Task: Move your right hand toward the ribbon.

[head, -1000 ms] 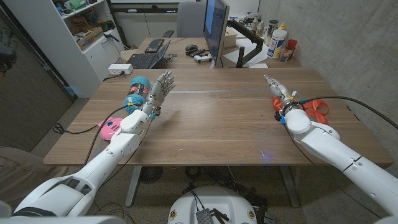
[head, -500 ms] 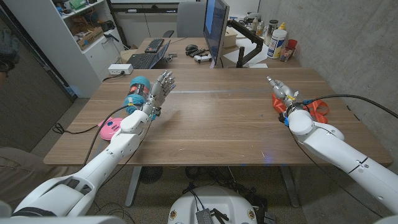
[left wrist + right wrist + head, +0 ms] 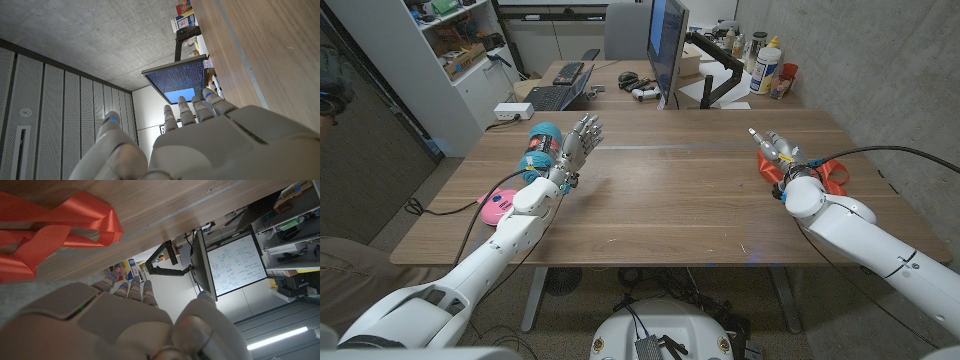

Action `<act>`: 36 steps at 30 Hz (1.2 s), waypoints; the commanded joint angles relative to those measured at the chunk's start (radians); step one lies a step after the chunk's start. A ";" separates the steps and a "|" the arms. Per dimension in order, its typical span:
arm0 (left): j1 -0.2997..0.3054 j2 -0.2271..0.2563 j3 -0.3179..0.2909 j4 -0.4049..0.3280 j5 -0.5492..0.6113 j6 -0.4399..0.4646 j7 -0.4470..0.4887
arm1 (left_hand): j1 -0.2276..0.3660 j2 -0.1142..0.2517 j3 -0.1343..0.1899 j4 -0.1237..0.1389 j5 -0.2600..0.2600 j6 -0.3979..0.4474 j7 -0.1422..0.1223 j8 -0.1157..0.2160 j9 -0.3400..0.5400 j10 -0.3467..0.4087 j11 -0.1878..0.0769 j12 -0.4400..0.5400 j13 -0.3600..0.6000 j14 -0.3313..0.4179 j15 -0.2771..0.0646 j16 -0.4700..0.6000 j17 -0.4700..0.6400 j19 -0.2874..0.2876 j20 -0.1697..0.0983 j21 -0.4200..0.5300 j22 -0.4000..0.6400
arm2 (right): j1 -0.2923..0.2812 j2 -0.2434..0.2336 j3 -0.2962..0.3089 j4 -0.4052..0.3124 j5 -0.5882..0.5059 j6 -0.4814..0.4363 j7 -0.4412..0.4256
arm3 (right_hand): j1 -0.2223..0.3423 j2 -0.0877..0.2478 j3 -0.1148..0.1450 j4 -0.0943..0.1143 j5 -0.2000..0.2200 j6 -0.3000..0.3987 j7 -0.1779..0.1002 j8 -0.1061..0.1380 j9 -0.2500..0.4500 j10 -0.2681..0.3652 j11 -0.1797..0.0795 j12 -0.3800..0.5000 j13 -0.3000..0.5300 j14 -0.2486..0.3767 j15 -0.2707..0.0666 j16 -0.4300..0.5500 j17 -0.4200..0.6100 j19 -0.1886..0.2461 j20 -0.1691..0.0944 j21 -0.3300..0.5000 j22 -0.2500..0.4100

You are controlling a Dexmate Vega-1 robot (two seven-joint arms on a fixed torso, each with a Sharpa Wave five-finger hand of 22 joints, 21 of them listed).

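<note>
An orange-red ribbon (image 3: 828,174) lies in loops on the table's right side, and the right wrist view shows the ribbon (image 3: 55,232) close beside the hand. My right hand (image 3: 775,152) stands just left of it with fingers straight and together, holding nothing; part of the ribbon is hidden behind the hand. On the left side of the table, my left hand (image 3: 573,146) is raised with fingers apart, empty. The left hand (image 3: 210,135) shows its palm in its own wrist view.
A teal yarn ball (image 3: 541,146) sits just left of my left hand, and a pink round object (image 3: 499,207) lies near the left forearm. A monitor (image 3: 667,45), keyboard (image 3: 550,97) and bottles (image 3: 767,65) stand on the desk behind. A black cable (image 3: 880,152) runs by the ribbon.
My right hand has moved rightward and slightly away, closing the gap to the ribbon. The left arm has stayed still.
</note>
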 commanded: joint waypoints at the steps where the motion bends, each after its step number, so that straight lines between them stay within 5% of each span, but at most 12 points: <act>1: 0.014 0.002 -0.004 -0.031 -0.020 0.028 0.001 | -0.010 -0.001 -0.002 0.000 0.004 0.009 -0.002 0.008 0.002 0.009 0.003 0.004 0.004 0.003 -0.095 0.003 0.003 0.004 -0.022 0.003 0.002 | 0.040 -0.043 -0.041 -0.067 -0.023 -0.170 0.028 | 0.024 -0.003 0.003 -0.018 0.014 -0.016 0.003 -0.002 0.006 -0.018 0.004 -0.008 0.002 -0.020 0.002 0.000 0.003 -0.003 0.001 -0.002 0.002; 18: 0.012 0.002 0.005 -0.033 -0.008 0.021 -0.001 | -0.015 -0.001 -0.006 0.002 0.006 0.016 -0.004 0.009 0.002 0.013 0.002 0.004 0.004 0.003 -0.095 0.002 0.002 0.005 -0.023 0.004 0.002 | 0.071 -0.079 -0.085 -0.124 -0.046 -0.340 0.030 | 0.071 -0.008 0.011 -0.048 0.039 -0.044 0.008 -0.005 0.007 -0.055 0.009 -0.013 0.002 -0.049 0.018 -0.002 0.003 -0.032 0.006 -0.010 0.002; 36: 0.006 0.005 0.007 -0.032 -0.007 0.019 -0.017 | -0.017 0.000 -0.009 0.002 0.009 0.019 -0.006 0.009 0.001 0.013 0.002 0.003 0.003 0.002 -0.095 0.002 0.002 0.005 -0.022 0.004 0.002 | 0.099 -0.144 -0.122 -0.152 -0.059 -0.385 0.078 | 0.078 -0.010 0.010 -0.053 0.047 -0.048 0.002 -0.004 0.007 -0.056 0.007 -0.009 0.002 -0.046 0.013 0.002 0.003 -0.031 0.010 -0.007 0.002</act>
